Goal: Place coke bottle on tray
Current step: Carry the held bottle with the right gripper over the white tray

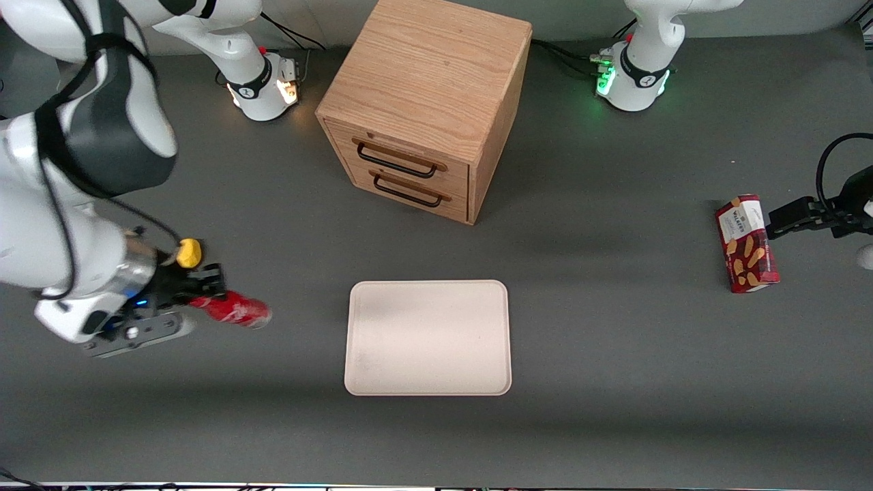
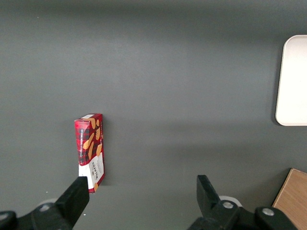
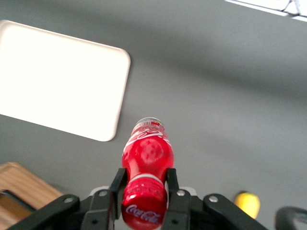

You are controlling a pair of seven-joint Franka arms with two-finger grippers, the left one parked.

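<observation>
Grey surface [image 1: 614, 341]: carries all items but the bottle.
Wooden cabinet [image 1: 426, 102]: two drawers with dark handles, farther from the front camera than the tray.
Tray [image 1: 428, 337]: cream, rounded corners, lying flat, nothing on it.
Snack box [image 1: 747, 243]: red, biscuit pictures, toward the parked arm's end.
Gripper [image 1: 198, 294]: toward the working arm's end, well apart from the tray; fingers [image 3: 117, 184] closed on the bottle's cap end.
Coke bottle [image 1: 235, 309]: red, held upright in the fingers, clear base down.
</observation>
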